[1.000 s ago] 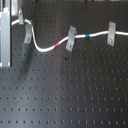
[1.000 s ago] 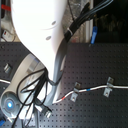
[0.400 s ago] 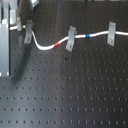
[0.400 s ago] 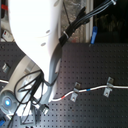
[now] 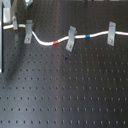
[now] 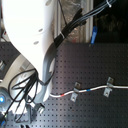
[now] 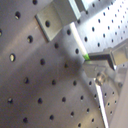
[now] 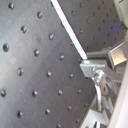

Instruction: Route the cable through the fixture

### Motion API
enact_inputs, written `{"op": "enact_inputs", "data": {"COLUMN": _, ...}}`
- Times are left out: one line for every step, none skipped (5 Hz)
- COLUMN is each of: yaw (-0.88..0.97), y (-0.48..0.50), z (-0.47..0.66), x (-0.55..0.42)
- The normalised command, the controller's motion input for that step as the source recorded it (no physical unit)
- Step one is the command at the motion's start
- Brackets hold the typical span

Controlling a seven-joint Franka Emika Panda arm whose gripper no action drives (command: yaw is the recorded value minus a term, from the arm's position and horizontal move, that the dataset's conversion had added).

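cable (image 5: 52,43) lying beside leaning fixture (image 5: 71,38)

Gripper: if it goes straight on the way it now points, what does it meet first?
Likely the board, close beneath: the gripper points down at it, holding the cable. The clip sits aside. Depth is unclear.

Lab, black perforated breadboard table (image 5: 75,95)

black perforated board (image 5: 75,95) bears two other grey clips (image 5: 111,33), (image 5: 28,31).
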Motion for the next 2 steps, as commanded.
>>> {"op": "enact_inputs", "data": {"yaw": 0.0, "y": -0.055, "z": 0.0, "x": 0.005}}
{"op": "enact_inputs", "data": {"yaw": 0.0, "y": -0.016, "z": 0.0, "x": -0.007}}
